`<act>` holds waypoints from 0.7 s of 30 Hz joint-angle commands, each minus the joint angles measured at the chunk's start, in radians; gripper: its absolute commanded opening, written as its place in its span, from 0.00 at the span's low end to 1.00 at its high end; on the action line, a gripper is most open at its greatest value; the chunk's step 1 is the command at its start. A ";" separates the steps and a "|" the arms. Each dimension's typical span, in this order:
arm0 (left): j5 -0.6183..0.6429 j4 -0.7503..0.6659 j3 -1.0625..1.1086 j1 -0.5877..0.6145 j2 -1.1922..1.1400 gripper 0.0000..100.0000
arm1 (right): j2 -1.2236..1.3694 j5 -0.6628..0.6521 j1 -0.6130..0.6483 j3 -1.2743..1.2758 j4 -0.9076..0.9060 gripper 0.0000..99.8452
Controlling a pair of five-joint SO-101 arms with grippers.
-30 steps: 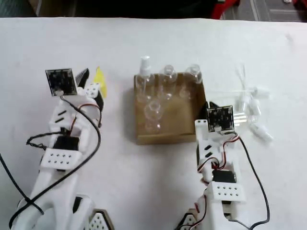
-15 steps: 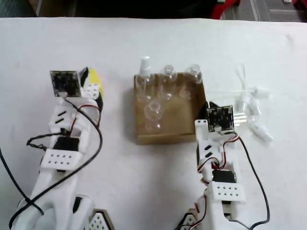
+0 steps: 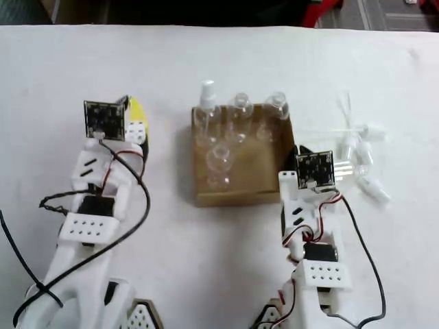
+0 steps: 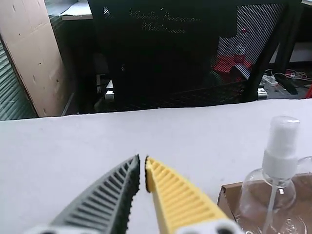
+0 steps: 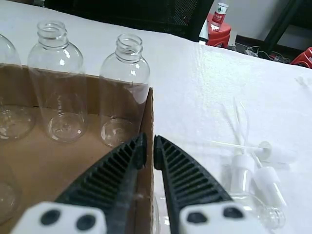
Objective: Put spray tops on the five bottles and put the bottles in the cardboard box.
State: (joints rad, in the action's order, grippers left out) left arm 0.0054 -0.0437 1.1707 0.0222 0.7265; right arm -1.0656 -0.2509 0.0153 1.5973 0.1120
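The cardboard box (image 3: 264,186) sits mid-table. At its far wall stand a clear bottle with a white spray top (image 3: 207,110) (image 4: 273,180) and two open-necked bottles (image 3: 239,113) (image 3: 276,110) (image 5: 61,83) (image 5: 124,87). A third open bottle (image 3: 219,163) stands nearer the front. Another bottle (image 5: 265,214) lies on the table right of the box. Loose spray tops (image 3: 360,147) (image 5: 253,170) lie further right. My left gripper (image 4: 142,168) (image 3: 130,110) is shut and empty, left of the box. My right gripper (image 5: 149,146) is shut and empty over the box's right wall.
The white table (image 3: 206,62) runs bare behind the box and around the left arm. Cables (image 3: 130,178) hang along both arms. Beyond the table's far edge are a dark chair and room clutter (image 4: 185,53).
My left gripper's fingers have come together and the wrist has swung right, toward the box. The right arm, box and bottles have not moved.
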 commanded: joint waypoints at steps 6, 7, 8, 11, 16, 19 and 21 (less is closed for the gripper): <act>-0.008 -0.031 -0.006 -0.012 -0.004 0.02 | -0.007 0.003 -0.004 -0.006 0.021 0.02; -0.008 -0.031 -0.006 -0.012 -0.004 0.02 | -0.007 0.003 -0.004 -0.006 0.022 0.02; -0.008 -0.031 -0.005 -0.012 -0.004 0.02 | -0.007 0.003 -0.004 -0.006 0.022 0.02; -0.008 -0.038 0.012 -0.016 -0.004 0.02 | -0.007 0.003 -0.004 -0.006 0.024 0.02; -0.034 -0.038 0.018 -0.054 -0.004 0.02 | -0.007 0.003 -0.004 -0.006 0.024 0.02; -0.101 -0.038 0.020 -0.073 -0.004 0.02 | -0.007 0.003 -0.004 -0.006 0.024 0.02; -0.107 -0.038 0.020 -0.077 -0.004 0.02 | -0.007 0.003 -0.004 -0.006 0.024 0.02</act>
State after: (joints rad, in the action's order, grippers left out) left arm -0.0775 -0.0560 1.1953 -0.0361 0.7188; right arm -1.0656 -0.2509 0.0153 1.5973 0.1120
